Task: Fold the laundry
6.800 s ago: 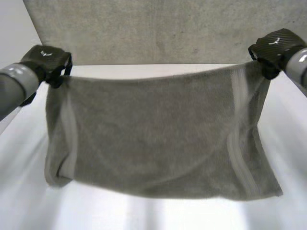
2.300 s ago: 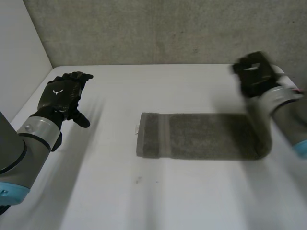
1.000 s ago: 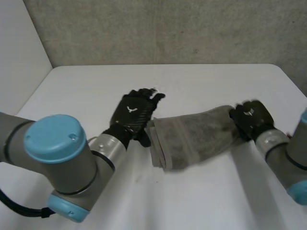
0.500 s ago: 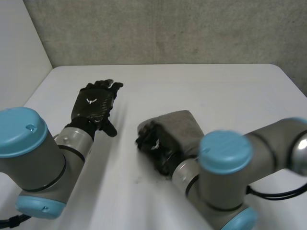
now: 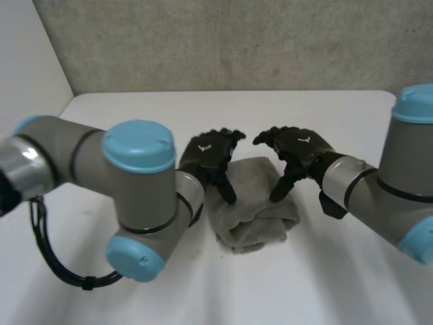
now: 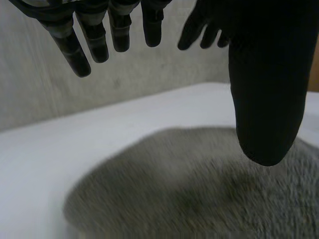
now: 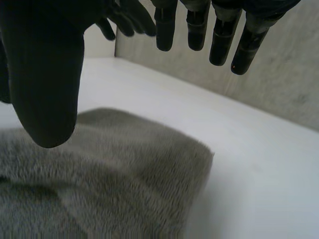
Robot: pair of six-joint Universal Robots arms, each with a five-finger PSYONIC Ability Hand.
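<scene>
A grey towel [image 5: 255, 206] lies folded into a small thick bundle in the middle of the white table [image 5: 325, 115]. My left hand [image 5: 210, 157] hovers over the bundle's left far side, fingers straight and spread, thumb pointing down at the cloth. My right hand [image 5: 295, 150] mirrors it over the right far side, also open and holding nothing. In the left wrist view the towel [image 6: 189, 189] lies just under the thumb of my left hand [image 6: 264, 99]. In the right wrist view the towel [image 7: 114, 174] sits below my right hand [image 7: 47, 89], with a folded corner towards the fingertips.
A grey wall [image 5: 223, 40] runs along the table's far edge. A pale side wall [image 5: 27, 74] stands at the left. Both bulky forearms reach in over the table on either side of the towel.
The right hand has let go of the towel and opened at the bundle's right. The left hand has come back from the left to the bundle. The towel now lies doubled over.
</scene>
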